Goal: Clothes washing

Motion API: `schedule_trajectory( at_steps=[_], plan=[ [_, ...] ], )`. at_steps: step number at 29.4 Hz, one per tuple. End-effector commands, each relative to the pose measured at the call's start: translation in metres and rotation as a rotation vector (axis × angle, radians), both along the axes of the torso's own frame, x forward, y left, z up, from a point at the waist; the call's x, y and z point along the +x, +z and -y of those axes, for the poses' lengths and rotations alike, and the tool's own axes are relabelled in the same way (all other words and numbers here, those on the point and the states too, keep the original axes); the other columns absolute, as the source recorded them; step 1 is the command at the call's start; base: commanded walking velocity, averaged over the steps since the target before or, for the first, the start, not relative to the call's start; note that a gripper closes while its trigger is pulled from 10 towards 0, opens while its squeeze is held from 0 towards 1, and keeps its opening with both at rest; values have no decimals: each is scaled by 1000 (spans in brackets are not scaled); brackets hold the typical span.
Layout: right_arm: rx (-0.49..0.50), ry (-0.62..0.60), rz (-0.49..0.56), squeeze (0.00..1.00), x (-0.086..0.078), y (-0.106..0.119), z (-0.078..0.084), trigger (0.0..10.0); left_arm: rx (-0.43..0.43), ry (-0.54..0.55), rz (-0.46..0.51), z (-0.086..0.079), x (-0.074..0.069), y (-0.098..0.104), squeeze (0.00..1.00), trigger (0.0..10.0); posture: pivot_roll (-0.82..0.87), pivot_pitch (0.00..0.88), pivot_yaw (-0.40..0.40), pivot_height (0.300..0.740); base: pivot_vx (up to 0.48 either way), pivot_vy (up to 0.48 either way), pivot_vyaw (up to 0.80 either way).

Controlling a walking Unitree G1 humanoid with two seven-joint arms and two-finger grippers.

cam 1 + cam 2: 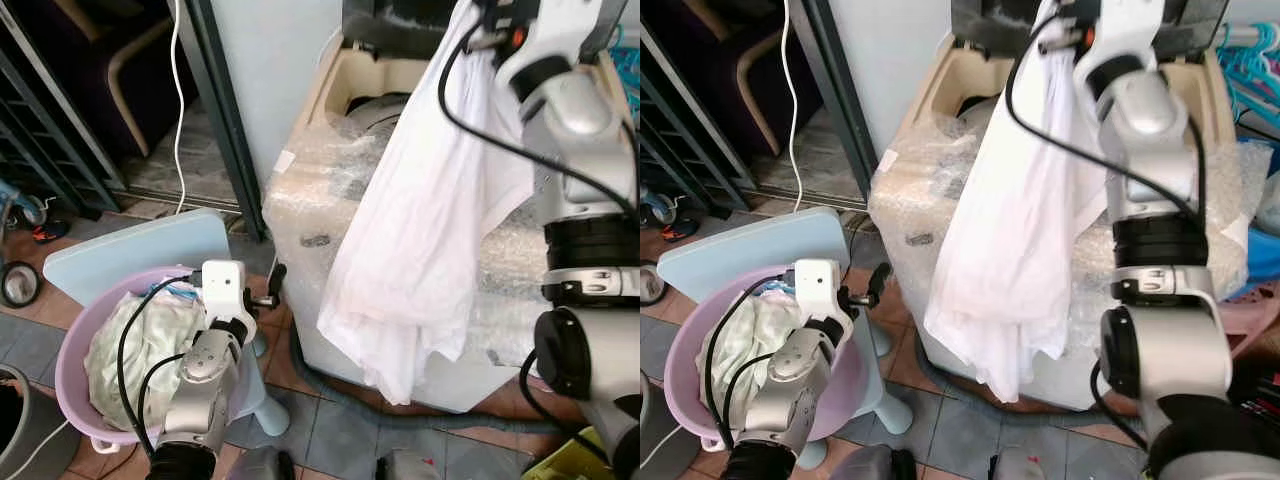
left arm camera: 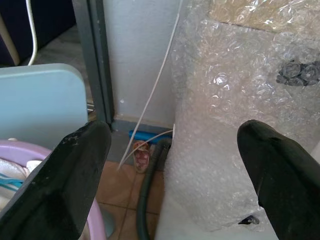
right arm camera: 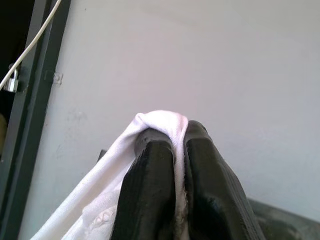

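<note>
A white garment hangs long in front of the top-loading washing machine, which is wrapped in bubble wrap. My right gripper is raised high over the machine's open tub and is shut on the garment's top fold. A pink laundry basket at lower left holds pale green clothes. My left gripper stands open just beside the basket's rim, facing the machine's side, with nothing between its fingers.
A light blue stool stands under and behind the basket. A grey drain hose runs along the tiled floor at the machine's base. A dark door frame and a white cable stand at the left. Hangers lie at the far right.
</note>
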State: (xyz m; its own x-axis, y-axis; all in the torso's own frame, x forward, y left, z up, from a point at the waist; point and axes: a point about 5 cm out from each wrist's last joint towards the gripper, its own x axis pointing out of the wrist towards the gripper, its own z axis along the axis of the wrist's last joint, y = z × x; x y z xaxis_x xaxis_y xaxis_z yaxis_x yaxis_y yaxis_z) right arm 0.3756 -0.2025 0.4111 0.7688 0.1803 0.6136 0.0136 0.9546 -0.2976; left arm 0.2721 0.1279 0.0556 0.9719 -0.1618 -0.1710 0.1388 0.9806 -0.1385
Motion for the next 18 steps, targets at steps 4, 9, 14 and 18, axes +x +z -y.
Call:
schedule_trajectory(
  at_steps=[4,9,14,18],
  plan=[
    [-95,-164,181,0,-16,63,19,10000,19,22,3,-5,-4,0,0,10000,-99,65,32,740,0,0,0],
    [-163,-266,333,0,-43,121,23,10000,33,53,12,-10,-4,1,0,10000,-94,69,22,740,0,0,0],
    [-235,-225,268,0,-29,104,17,10000,30,63,14,-8,-5,1,0,10000,-85,77,13,740,0,0,0],
    [-313,-172,45,0,7,34,15,10000,27,65,10,-5,-8,0,0,10000,-78,85,16,740,0,0,0]
  ],
)
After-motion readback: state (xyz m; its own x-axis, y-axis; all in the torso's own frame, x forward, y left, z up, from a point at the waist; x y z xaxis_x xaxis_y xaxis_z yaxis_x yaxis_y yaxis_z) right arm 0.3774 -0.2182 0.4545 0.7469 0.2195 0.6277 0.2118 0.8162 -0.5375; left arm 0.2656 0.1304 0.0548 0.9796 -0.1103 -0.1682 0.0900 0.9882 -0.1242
